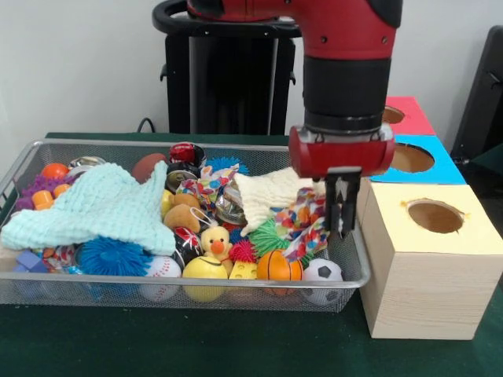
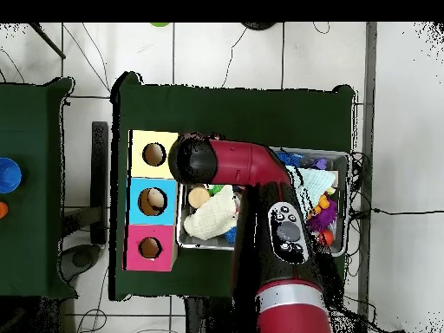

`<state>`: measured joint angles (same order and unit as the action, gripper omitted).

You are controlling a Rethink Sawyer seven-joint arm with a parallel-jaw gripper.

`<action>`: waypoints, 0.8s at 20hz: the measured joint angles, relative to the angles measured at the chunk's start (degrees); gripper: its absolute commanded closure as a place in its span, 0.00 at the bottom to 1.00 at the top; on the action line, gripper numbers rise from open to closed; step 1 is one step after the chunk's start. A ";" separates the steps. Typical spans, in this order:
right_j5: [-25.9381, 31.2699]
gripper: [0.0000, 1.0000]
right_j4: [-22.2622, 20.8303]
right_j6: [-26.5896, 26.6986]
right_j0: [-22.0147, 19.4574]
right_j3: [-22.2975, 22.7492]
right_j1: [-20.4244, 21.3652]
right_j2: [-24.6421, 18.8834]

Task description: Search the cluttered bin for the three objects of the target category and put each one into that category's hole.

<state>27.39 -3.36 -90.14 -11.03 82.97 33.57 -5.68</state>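
A wire mesh bin (image 1: pixel 16 177) holds a heap of toys and cloths. Among them are a mint knitted cloth (image 1: pixel 102 204), a cream cloth (image 1: pixel 267 196), a rubber duck (image 1: pixel 214 239), a small basketball (image 1: pixel 277 265), a soccer ball (image 1: pixel 322 271) and a baseball (image 1: pixel 161 267). My gripper (image 1: pixel 343 224) hangs over the bin's right end, next to the yellow box (image 1: pixel 409 275). Its fingers stand together, shut, with nothing seen between them. In the overhead view the arm's head (image 2: pixel 195 160) hides the gripper.
Three wooden boxes with round holes stand in a row beside the bin: yellow (image 2: pixel 139 154), blue (image 1: pixel 444 165) and red (image 1: pixel 413 110). A blue spiky ball (image 1: pixel 114 255) and a patterned cloth (image 1: pixel 302 220) lie in the bin. The arm crosses the bin (image 2: pixel 347 204) in the overhead view.
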 measured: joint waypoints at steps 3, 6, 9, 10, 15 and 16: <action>2.55 1.00 0.73 0.00 1.02 -0.65 2.10 0.03; 3.55 1.00 1.22 0.00 1.68 -0.76 3.16 0.03; 4.29 1.00 2.72 0.00 3.09 -0.74 4.94 0.03; 4.28 1.00 3.28 -0.01 3.66 -0.76 5.44 0.07; 4.28 1.00 5.07 -0.05 6.37 -0.75 6.64 0.37; 4.28 1.00 5.35 -0.06 6.79 -0.75 6.66 0.45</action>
<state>31.67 1.99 -90.20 -4.24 82.22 40.23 -5.24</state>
